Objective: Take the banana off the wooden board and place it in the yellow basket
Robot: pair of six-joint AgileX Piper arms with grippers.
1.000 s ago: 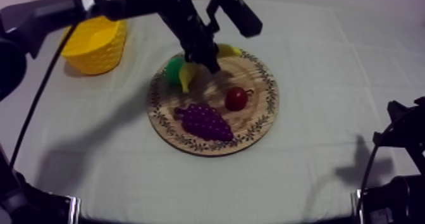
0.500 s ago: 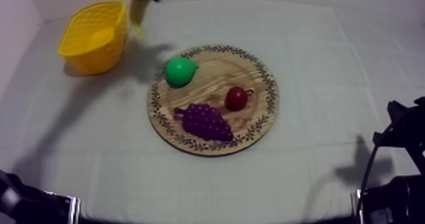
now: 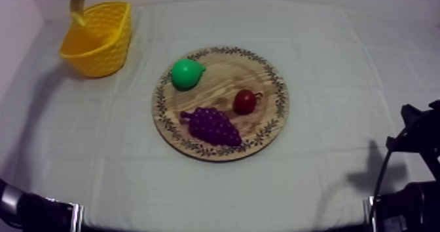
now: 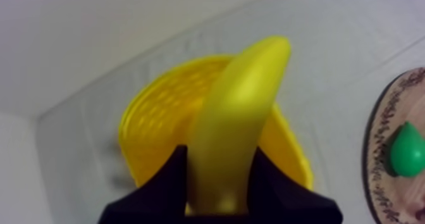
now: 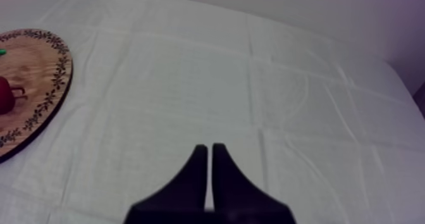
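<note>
Nearest, the right pincer (image 5: 209, 152) rested low at about 4 o'clock from the wooden board (image 3: 272, 126). Its two black fingers (image 5: 195, 176) were pressed together in a narrow wedge with nothing between them, over bare cloth on the table (image 3: 327, 64). On the board, the bunch of grapes (image 3: 213, 125) lay toward 6 o'clock. The small red fruit (image 3: 245, 101) sat toward 3 o'clock, near the grapes, and the green pear (image 3: 185, 74) sat toward 10 o'clock by the patterned rim. Farther off, at about 10 o'clock from the board and well apart from it, stood the yellow basket (image 3: 98, 51), upright with its mouth open upward. Farthest, the left pincer (image 4: 221, 155) was clamped on the banana (image 4: 237, 106), with one black finger at each side of its near end. The banana was plain yellow, smooth and faintly glossy. It was gently curved, thick where it was gripped and narrowing to a rounded tip that pointed away from the pincer. It was off the board and in the air above the basket's mouth, close to the rim at the basket's 11 o'clock side in the top view; whether its tip touched the basket could not be told
</note>
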